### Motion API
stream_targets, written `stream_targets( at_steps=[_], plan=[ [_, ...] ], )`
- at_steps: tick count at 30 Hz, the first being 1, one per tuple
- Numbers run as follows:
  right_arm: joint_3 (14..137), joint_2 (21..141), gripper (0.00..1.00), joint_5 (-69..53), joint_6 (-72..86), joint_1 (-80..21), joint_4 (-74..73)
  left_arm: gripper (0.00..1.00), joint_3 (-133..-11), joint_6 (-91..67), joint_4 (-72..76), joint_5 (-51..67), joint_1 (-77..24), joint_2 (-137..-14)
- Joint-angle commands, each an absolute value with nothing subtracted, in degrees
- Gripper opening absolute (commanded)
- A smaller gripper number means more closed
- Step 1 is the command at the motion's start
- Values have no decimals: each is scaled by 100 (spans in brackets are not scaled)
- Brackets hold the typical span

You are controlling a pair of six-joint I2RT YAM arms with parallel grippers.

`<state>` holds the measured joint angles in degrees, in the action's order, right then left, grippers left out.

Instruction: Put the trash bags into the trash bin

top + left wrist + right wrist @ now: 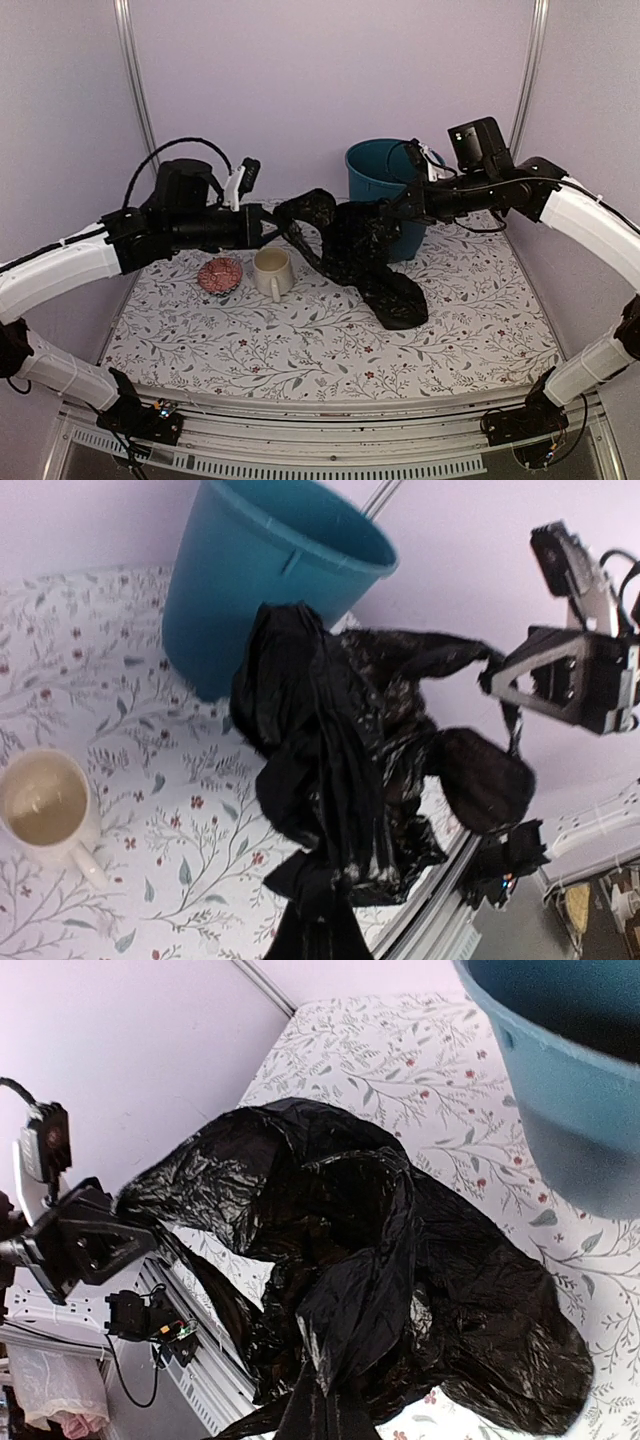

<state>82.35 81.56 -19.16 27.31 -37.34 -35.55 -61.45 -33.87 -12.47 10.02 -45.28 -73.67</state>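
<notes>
Black plastic trash bag hangs stretched between both arms' jaws, each pair pinching an end; its tail hangs over the table before the teal trash bin. Nothing is binned yet.

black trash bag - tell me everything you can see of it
The thin, glossy, crinkly black plastic bag is bunched and twisted, not spread open. It hangs between the left claw and right claw, each pinching an upper end. Its middle sags and its lower folds hang above the floral-patterned tabletop. It is outside the teal round plastic bucket, in front of it; whether they touch cannot be told. The cream mug stands nearby, apart.
</notes>
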Motion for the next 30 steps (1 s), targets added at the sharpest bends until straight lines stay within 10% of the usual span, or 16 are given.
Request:
stream_targets(
  at_steps=[1,6,18,30],
  plan=[
    [9566,8113,2,-914,2444,-4404,-4233,0,-7342,-3088,-1830,330,-4768,-6893],
    [10244,7997,2,-442,2304,-4622,-4343,0,-7792,-3022,-2077,207,-4903,-6725],
    [7608,6961,2,-943,2828,-4747,-4610,0,-5407,-3606,-2687,477,-5549,-5426],
    [12037,10004,2,-432,2255,-4529,-4302,0,-7858,-3403,-3049,278,-4356,-7235]
  ],
)
